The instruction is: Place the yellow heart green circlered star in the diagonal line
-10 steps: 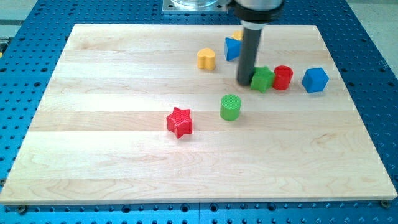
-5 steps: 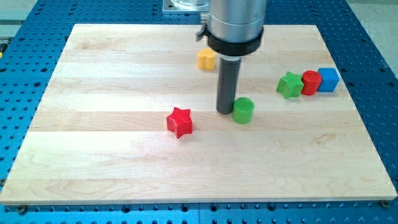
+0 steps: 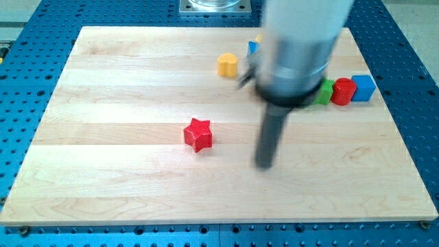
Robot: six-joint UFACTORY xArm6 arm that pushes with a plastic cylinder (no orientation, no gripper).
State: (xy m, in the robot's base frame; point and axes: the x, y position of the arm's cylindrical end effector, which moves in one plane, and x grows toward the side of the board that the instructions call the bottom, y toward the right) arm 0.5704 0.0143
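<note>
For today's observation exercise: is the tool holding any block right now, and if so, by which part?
Nothing is held. My tip stands alone on the board, to the view's right of the red star, touching no block that shows. The green circle is hidden.

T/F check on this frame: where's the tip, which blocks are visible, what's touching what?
1. My tip touches the red star. False: it stands apart, to the star's right in the view.
2. The yellow heart lies nearer the view's top than the red star. True.
3. The green circle is in plain sight beside the star. False: it does not show in this frame, so it may be hidden behind the blurred arm.
4. A red block sits between a green block and a blue cube at the view's right. True.
5. The blue cube lies at the view's bottom left. False: upper right.
</note>
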